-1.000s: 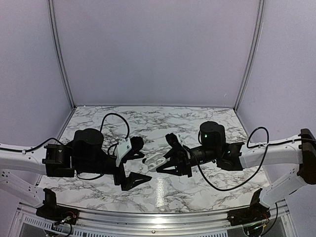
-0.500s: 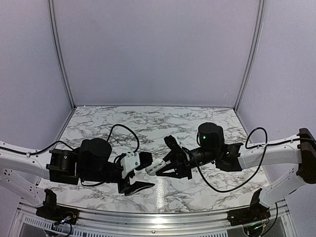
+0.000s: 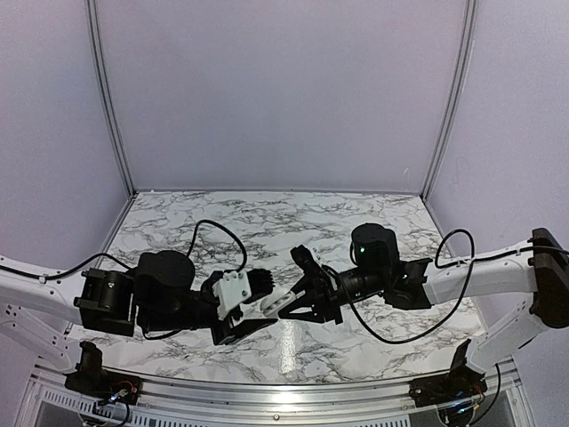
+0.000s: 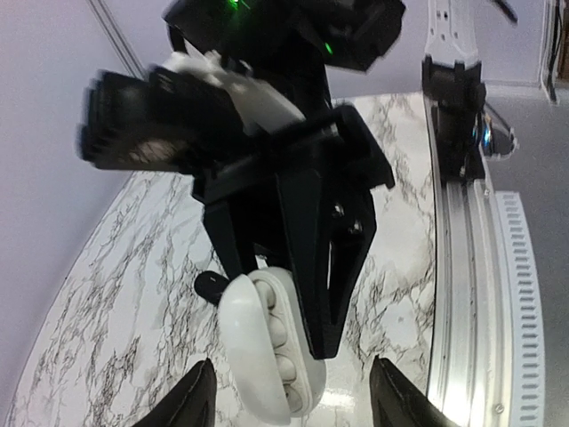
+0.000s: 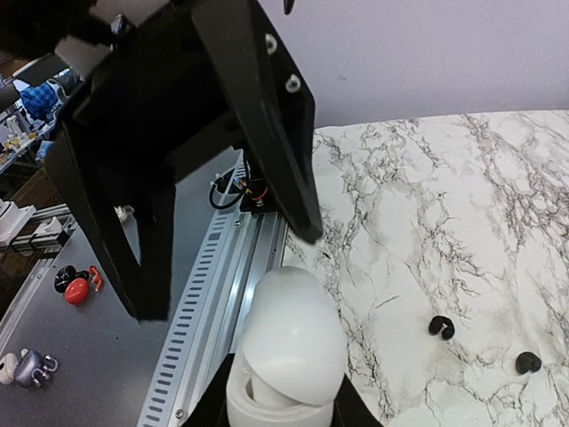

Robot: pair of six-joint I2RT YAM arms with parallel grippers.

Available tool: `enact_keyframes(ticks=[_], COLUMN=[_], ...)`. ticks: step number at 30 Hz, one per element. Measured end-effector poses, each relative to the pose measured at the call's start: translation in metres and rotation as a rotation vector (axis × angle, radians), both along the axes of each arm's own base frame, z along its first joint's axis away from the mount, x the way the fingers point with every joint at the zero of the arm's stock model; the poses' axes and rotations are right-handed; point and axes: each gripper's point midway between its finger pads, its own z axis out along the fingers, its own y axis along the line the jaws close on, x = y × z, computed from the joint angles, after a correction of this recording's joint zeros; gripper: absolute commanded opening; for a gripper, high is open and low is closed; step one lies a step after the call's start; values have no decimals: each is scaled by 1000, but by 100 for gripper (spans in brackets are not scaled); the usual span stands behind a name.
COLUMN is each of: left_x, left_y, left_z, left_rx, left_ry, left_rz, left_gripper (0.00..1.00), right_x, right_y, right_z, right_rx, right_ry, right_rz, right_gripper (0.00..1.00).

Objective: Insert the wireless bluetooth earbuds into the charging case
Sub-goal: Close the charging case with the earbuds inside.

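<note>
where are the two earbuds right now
In the right wrist view both earbuds lie apart on the marble table at lower right, to the right of the white charging case held at the bottom edge.

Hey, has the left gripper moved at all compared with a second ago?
Yes. Against the front rail, the left gripper has shifted right, toward the white case held by the right gripper, and its jaws have narrowed.

No text, label, brand, number or sign can be read in any view; none is made out on the white charging case [image 5: 289, 338] or the marbled table [image 3: 356, 222].
</note>
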Motion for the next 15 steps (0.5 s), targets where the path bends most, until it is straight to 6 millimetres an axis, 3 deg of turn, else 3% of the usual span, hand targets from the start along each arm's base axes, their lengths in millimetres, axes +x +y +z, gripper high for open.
enact_keyframes(ticks=[4, 6, 15], left_x=[8, 13, 21], left_y=[7, 8, 4], left_z=[35, 42, 26], left_rx=[-134, -169, -149], left_ry=[39, 58, 115], left_rz=[38, 59, 95], left_gripper=[53, 53, 49], right_x=[4, 5, 6], right_y=[0, 0, 0], right_z=[-1, -2, -2], right_rx=[-5, -9, -10], right_ry=[-6, -6, -8], right_rz=[-21, -25, -30], right_gripper=[0, 0, 0])
